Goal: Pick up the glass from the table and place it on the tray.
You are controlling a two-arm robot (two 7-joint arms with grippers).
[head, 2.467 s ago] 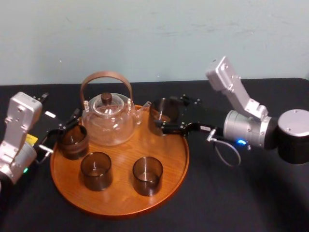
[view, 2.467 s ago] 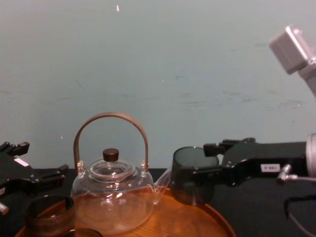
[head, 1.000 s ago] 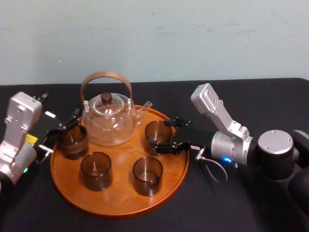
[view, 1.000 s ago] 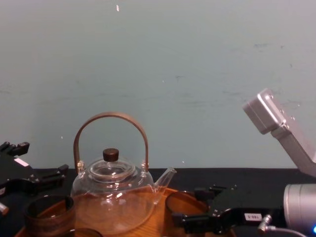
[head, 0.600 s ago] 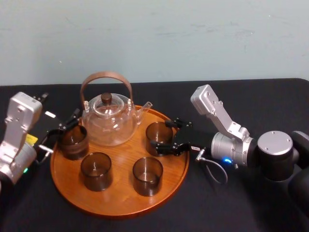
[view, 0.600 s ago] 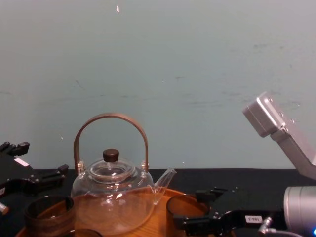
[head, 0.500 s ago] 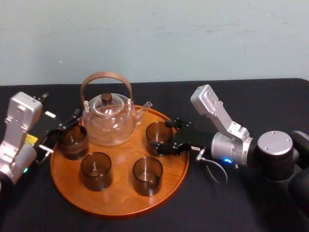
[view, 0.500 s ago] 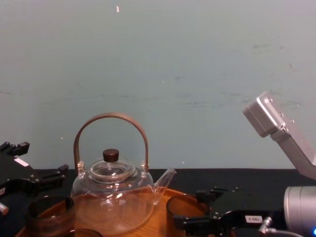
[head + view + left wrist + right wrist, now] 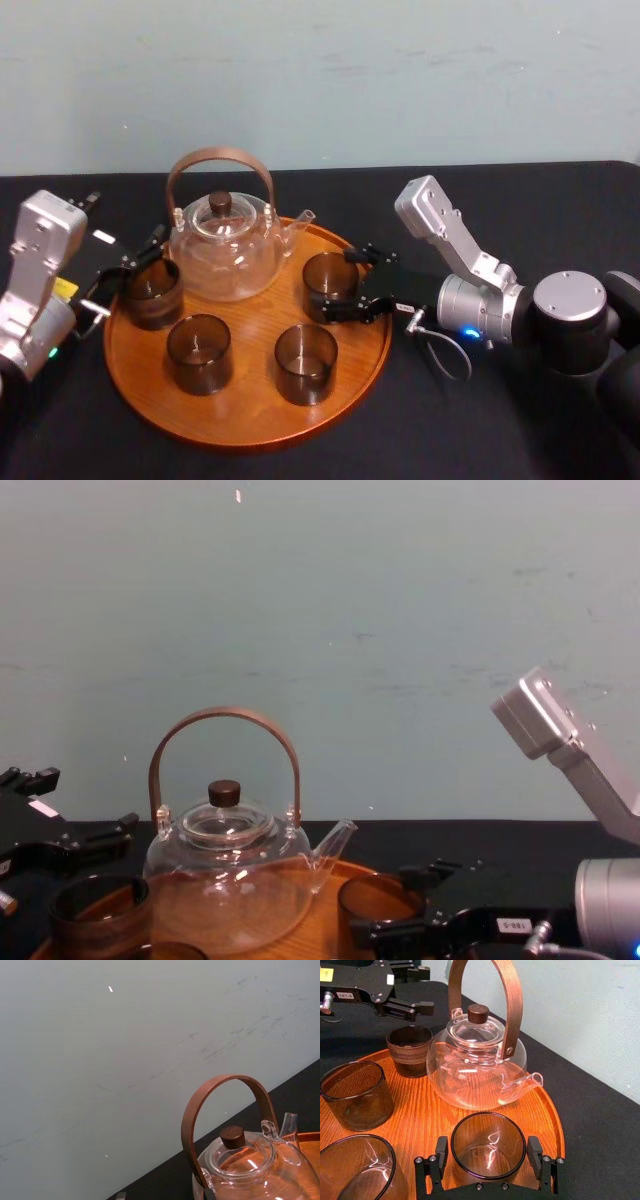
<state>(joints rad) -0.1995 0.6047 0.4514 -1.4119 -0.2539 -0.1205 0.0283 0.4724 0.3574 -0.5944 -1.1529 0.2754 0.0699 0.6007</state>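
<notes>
On your right gripper (image 9: 487, 1154) the jaws stand apart either side of the glass (image 9: 488, 1140), upright on the tray (image 9: 547, 1110) beside the teapot (image 9: 479, 1067). Draw straight back and level so neither finger clips it. The left gripper (image 9: 133, 270) sits open at the tray's left edge.

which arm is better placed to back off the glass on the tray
Right: the right gripper straddles the glass standing on the tray. The left gripper sits across the tray by the squat cup.

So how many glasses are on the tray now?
4: one glass inside the open right gripper, two glasses at the tray's front, a squatter cup by the left gripper.
</notes>
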